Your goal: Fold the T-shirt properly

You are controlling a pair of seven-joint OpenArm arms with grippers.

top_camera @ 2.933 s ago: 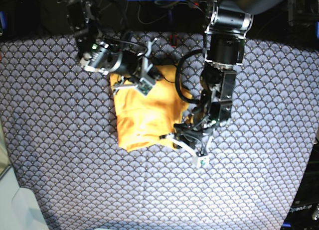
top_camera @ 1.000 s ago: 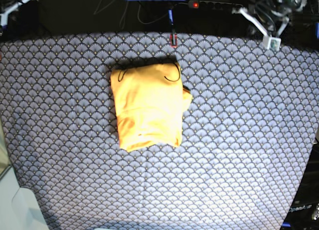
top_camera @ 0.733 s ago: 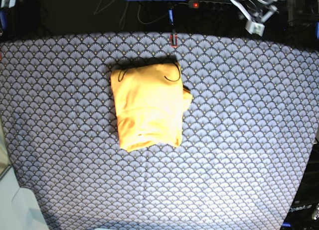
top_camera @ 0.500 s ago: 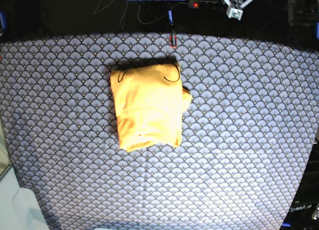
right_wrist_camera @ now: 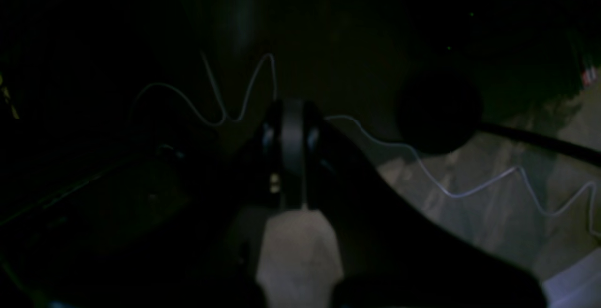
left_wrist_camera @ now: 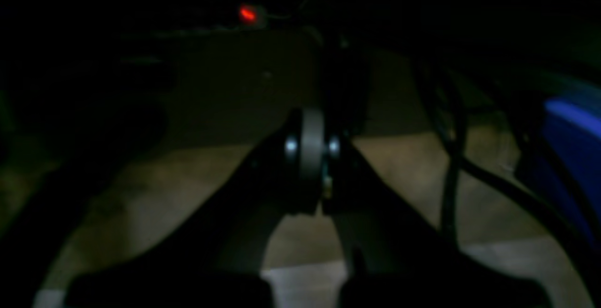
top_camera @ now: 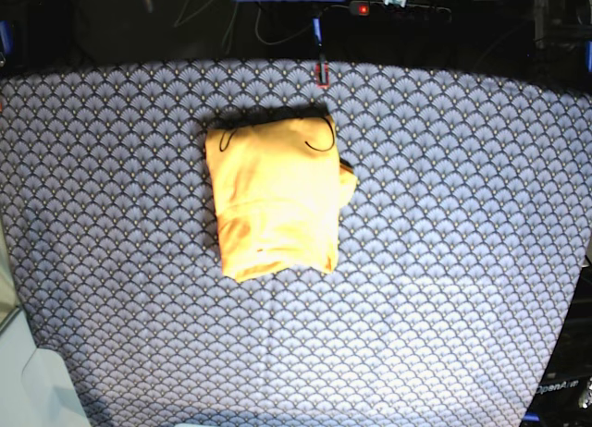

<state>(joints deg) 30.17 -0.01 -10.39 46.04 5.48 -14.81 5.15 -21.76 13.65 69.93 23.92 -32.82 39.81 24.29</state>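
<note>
Left end effector point(left_wrist_camera: 307, 157): jaws closed together, nothing between them, seen in its own wrist view raised over a dim floor area with black cables point(left_wrist_camera: 450, 157), a blue object point(left_wrist_camera: 570, 125) at right and a red indicator light point(left_wrist_camera: 247, 13) above. Right end effector point(right_wrist_camera: 291, 157): jaws likewise pressed shut and empty, its wrist view dark, with a thin pale wire point(right_wrist_camera: 422, 167) looping across pale flooring. Both arms are drawn back off the counter; in the base view only a small pale part of the left one shows at the top edge, near the red light. T-shirt point(top_camera: 276, 198): orange-yellow, folded into a compact, roughly rectangular bundle, slightly wrinkled, lying flat on the navy fan-scale cloth point(top_camera: 444, 261) that covers the counter, left of centre and toward the far edge, well apart from both end effectors.
</note>
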